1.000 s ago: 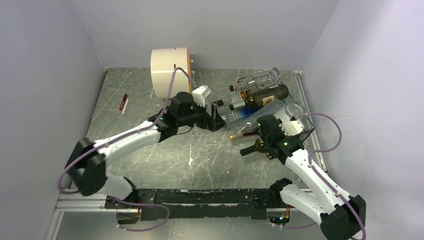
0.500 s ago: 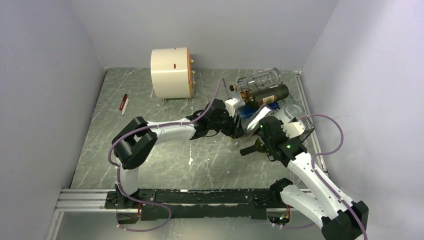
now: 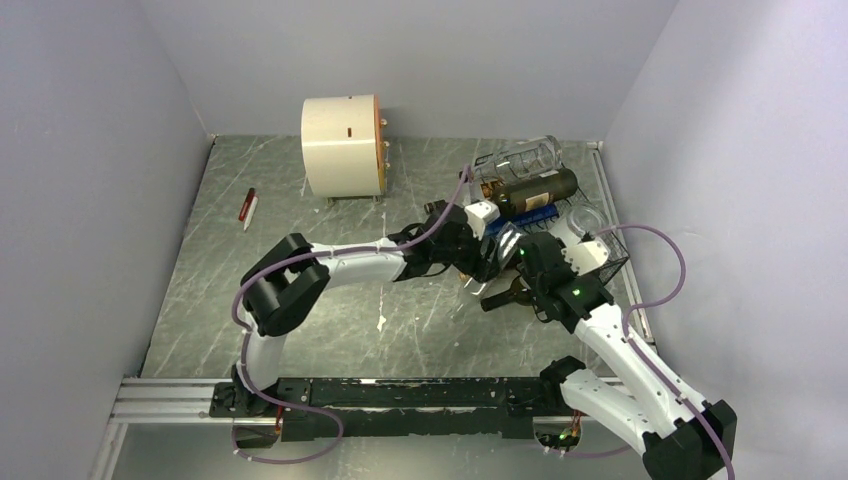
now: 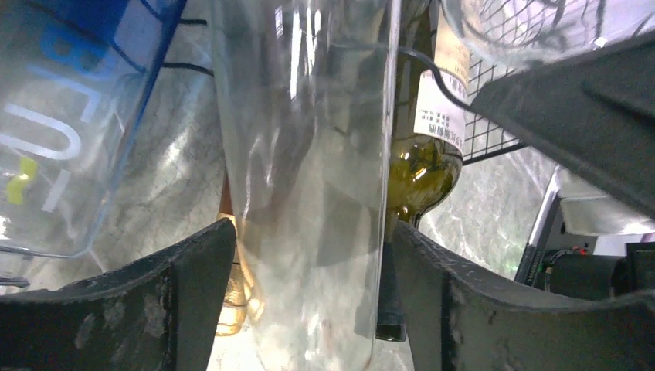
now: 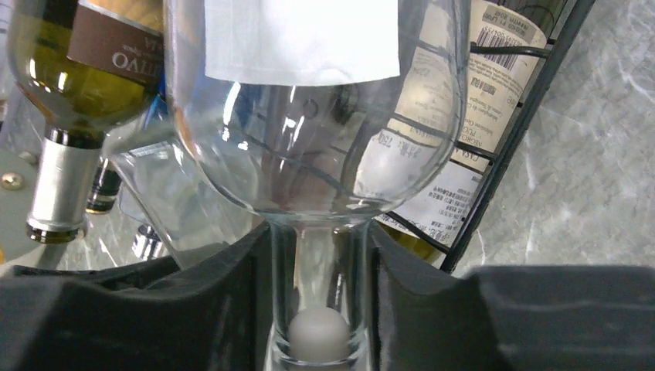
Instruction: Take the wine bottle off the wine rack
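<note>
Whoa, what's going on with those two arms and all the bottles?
Two robot arms are working at a black wire wine rack stacked with bottles lying on their sides, trying to take one off. The right pincer is clamped on the neck of a rounded clear bottle with a white label. The left pincer has its fingers either side of a straight clear bottle; whether it is squeezing yet is hard to tell. Nothing looks pulled free yet.
</note>
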You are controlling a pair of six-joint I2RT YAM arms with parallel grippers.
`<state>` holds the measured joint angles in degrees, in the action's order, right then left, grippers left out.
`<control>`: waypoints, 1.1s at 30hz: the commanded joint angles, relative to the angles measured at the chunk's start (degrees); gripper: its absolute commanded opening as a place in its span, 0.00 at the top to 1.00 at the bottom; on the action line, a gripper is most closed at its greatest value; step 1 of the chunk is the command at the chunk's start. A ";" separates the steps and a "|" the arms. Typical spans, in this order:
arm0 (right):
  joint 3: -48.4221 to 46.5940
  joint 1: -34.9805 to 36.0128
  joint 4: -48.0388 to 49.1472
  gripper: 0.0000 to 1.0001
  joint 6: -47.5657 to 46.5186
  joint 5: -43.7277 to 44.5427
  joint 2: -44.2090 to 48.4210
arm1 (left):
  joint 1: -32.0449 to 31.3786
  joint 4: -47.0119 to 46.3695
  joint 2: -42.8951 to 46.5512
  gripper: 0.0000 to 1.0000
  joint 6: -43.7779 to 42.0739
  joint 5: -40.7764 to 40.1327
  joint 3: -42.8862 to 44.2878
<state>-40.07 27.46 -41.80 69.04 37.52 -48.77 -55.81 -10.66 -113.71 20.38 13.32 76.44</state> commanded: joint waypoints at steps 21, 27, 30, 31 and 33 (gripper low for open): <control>-7.76 0.16 -6.26 0.03 -3.22 6.05 -2.83 | -4.92 10.32 -2.34 0.22 -8.68 -15.68 4.66; -10.77 0.18 -8.43 0.02 -4.77 6.51 -1.91 | -4.92 11.29 2.91 0.12 -7.75 -14.37 2.85; -12.56 0.19 -8.46 0.01 -7.80 5.56 -0.82 | -4.86 11.82 5.79 0.09 -7.35 -13.39 2.00; -13.14 0.14 -8.11 0.01 -9.51 5.10 -0.46 | -4.91 12.17 6.86 0.08 -7.11 -13.28 1.45; -14.04 0.22 -6.90 0.01 -13.27 3.81 0.58 | -4.84 12.12 9.42 0.06 -6.97 -12.44 -0.55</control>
<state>-50.92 27.70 -49.71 62.78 40.71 -50.39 -60.69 1.45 -110.17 12.82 -0.93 78.28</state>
